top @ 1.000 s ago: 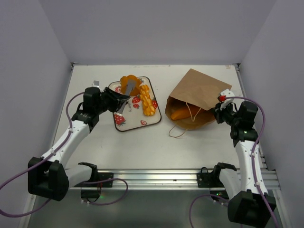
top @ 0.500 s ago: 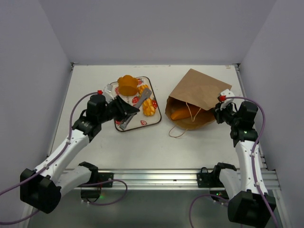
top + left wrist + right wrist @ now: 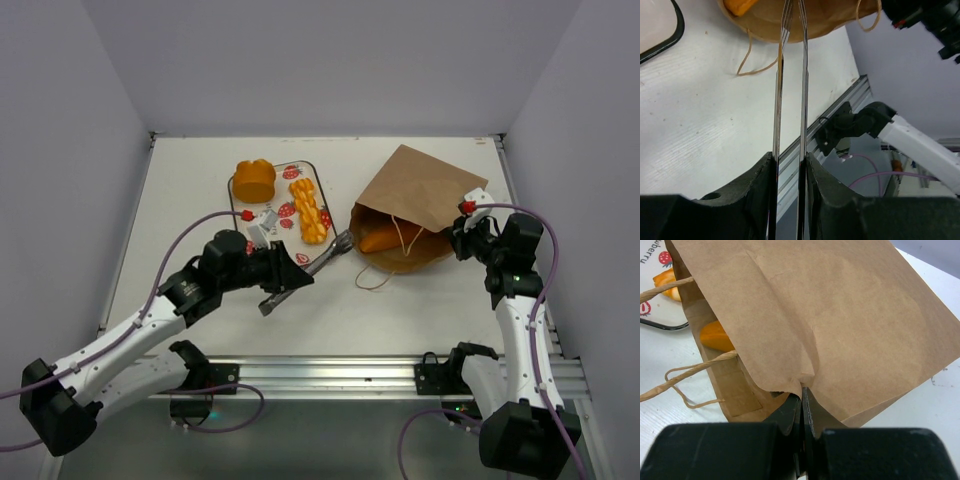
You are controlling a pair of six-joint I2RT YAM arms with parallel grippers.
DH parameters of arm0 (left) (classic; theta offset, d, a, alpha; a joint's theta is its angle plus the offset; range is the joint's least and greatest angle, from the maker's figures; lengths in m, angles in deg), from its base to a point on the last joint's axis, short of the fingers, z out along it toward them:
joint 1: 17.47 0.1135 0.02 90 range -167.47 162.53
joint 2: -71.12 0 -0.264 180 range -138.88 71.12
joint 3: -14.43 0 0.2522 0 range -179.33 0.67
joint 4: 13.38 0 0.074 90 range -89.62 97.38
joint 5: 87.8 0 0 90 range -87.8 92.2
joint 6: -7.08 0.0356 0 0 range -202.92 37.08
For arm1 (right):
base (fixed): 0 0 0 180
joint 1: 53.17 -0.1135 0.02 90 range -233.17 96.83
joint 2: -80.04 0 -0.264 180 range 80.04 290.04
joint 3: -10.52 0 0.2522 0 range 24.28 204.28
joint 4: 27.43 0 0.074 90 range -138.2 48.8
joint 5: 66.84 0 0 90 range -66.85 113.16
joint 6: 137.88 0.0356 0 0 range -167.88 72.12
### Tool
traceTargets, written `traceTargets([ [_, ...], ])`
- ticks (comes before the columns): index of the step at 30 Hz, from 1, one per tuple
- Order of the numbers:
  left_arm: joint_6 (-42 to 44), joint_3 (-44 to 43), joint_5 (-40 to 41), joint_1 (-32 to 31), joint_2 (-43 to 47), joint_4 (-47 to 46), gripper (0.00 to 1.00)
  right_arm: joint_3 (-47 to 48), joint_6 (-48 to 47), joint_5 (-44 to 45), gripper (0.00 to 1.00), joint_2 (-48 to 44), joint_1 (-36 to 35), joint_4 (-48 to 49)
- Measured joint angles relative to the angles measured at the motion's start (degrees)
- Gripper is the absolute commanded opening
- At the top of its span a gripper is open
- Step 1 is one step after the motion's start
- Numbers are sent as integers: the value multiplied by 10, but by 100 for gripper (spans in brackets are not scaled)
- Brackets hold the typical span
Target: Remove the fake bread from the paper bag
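A few printed letters beside a red strawberry are seen on the white tray (image 3: 650, 310) in the right wrist view, cut off by the frame edge and not fully legible. On the tray, toward the far side of the table (image 3: 420, 310), a round bun (image 3: 255, 180) and a braided loaf (image 3: 310, 212) are laid. The paper bag (image 3: 425, 195) is laid on its side to the right of the tray, its mouth turned left. One orange bread (image 3: 377, 240) is seen just inside. The bag's near right edge is pinched by the closed right gripper (image 3: 462, 238). Silver tongs (image 3: 318, 265) are clamped in the left gripper (image 3: 288, 280), their tips set at the bag's mouth.
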Motion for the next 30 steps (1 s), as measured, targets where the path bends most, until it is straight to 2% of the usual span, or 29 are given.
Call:
traceTargets([
  [9, 63, -12, 66, -66, -64, 45, 33, 0, -4, -5, 0, 0, 2, 0],
  [20, 177, -129, 175, -182, -173, 80, 35, 0, -7, -7, 0, 1, 2, -1],
  [30, 317, -185, 323, -217, -269, 92, 35, 0, -8, -9, 0, 1, 4, -3],
])
